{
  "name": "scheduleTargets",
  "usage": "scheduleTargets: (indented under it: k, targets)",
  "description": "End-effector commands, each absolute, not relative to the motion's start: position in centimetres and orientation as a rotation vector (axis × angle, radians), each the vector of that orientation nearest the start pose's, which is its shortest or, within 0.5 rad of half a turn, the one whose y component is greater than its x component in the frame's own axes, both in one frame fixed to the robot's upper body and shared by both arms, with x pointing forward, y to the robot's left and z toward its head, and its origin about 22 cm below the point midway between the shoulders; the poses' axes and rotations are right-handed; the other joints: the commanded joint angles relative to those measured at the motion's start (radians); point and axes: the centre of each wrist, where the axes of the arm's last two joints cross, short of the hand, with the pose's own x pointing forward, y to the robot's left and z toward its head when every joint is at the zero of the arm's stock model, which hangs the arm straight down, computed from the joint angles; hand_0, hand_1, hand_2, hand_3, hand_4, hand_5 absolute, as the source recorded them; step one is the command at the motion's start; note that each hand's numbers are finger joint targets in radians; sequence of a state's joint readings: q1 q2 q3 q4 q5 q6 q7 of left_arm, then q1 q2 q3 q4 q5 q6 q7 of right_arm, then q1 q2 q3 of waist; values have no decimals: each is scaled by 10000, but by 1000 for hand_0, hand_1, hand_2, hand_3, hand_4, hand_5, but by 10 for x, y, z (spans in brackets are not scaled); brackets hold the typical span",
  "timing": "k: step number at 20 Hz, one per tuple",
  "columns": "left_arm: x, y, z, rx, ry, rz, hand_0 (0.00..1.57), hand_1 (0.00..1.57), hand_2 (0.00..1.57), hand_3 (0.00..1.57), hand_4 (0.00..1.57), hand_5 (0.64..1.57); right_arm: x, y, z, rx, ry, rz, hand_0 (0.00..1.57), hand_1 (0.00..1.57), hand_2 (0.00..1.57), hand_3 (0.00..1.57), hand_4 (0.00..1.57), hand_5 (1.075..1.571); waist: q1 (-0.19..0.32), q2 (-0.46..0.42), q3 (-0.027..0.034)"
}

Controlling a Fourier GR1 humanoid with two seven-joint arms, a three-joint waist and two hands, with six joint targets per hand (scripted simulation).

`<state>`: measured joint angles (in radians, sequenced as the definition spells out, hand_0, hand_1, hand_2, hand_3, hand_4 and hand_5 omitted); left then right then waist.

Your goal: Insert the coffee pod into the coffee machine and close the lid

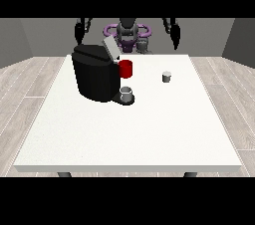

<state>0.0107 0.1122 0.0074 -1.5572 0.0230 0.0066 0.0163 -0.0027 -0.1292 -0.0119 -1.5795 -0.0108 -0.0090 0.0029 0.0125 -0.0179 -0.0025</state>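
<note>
A black coffee machine [94, 73] stands on the left half of the white table [129, 129], its grey lid [110, 48] tilted up and open. A small grey coffee pod [167, 76] sits on the table right of centre, apart from the machine. The hand at the view's left [79, 32] hangs raised behind the machine, away from the table. The hand at the view's right [175, 35] is also raised, well behind the pod. Neither hand holds anything.
A grey cup [126, 93] rests on the machine's drip tray at its front right. A red part [126, 68] shows on the machine's right side. The robot's torso [128, 34] stands behind the table's far edge.
</note>
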Motion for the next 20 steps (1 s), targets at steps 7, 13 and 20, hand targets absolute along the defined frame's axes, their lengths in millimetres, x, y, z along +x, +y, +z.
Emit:
scheduleTargets:
  k: [7,13,20]
  targets:
    - [242,278,13,1707,-16269,-5472,0,0,0,0,0,1571,249,-259,4,-2886,-15810,584,0,0,0,0,0,1571,-356,213,20]
    - [285,336,47,3563,-15921,-6274,0,0,0,0,0,1571,263,-228,23,-2559,-16879,1051,0,0,0,0,0,1571,-1197,1383,20]
    - [308,369,54,4422,-14284,-7144,0,0,0,0,0,1571,266,-207,39,-1969,-16990,1622,0,0,0,0,0,1571,-1827,1605,17]
